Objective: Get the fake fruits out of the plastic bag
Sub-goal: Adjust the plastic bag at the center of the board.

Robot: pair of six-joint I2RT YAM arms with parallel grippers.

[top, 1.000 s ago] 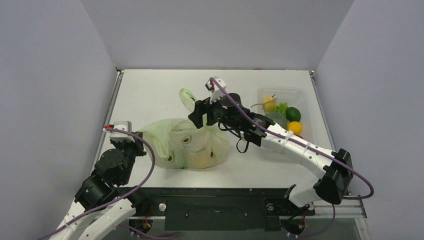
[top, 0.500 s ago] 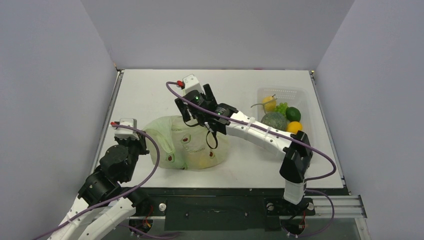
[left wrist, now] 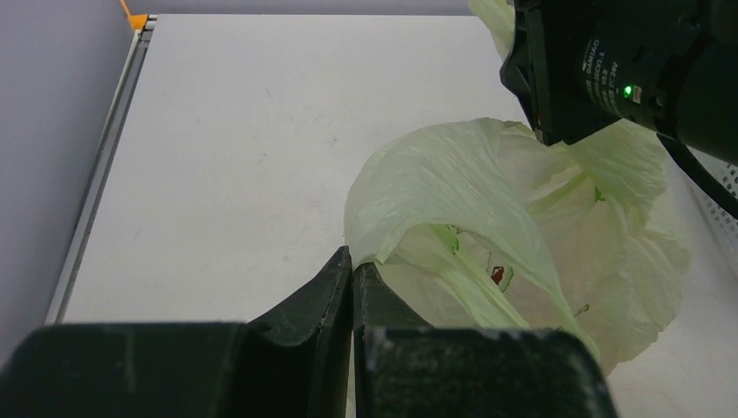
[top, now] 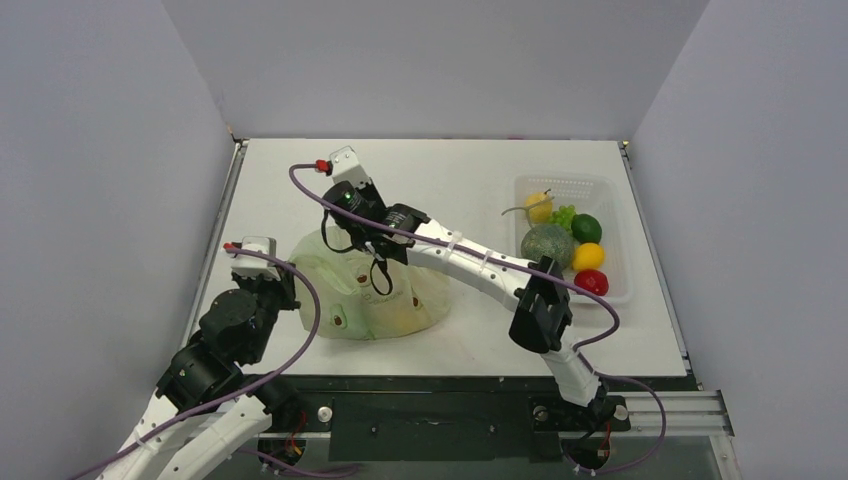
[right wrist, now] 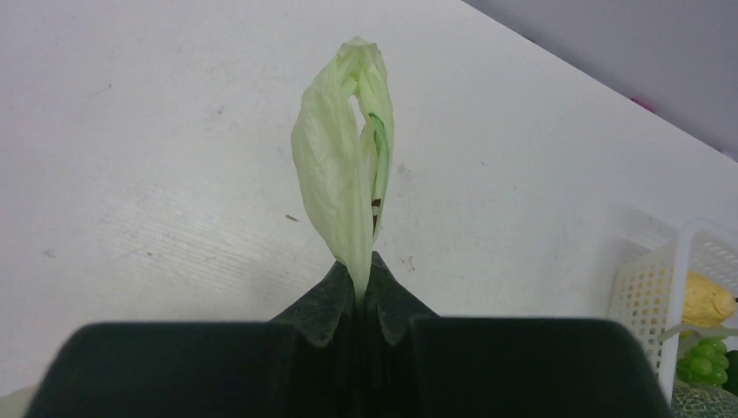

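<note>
Top external view: the plastic bag (top: 380, 295) lies slumped on the table (top: 300, 180), centre-left, with its long axis running left-right. Both arms are on its left end, so I take the mouth to be that way. The right gripper (top: 340, 240) reaches across from the right and sits over the bag's far-left corner. The left gripper (top: 290, 290) is at the near-left rim, touching the film.

Right wrist view: the jaws are pressed together on a handle loop (right wrist: 348, 148), which stands upright out of the tips. Clamped, no gap visible.

Left wrist view: the jaws are also together, and a fold of the bag's rim runs down into the tips. It looks clamped on the film, though the pinch point itself is tiny.

Key relation: the fake fruits left in the bag sit away from both grips. A yellowish lump (top: 402, 320) shows through the film at the bag's near-right, right of both grip points and toward the closed end. Count inside: cannot tell. Neither gripper is free to reach in.

My read: the contents must travel leftward along the long axis to exit, so the coming move needs the two grips spread apart or the closed end raised.

The white mesh basket (top: 612, 190) at far right, well apart from the bag, holds a red fruit (top: 592, 282) and an orange fruit (top: 588, 256), among others.
</note>
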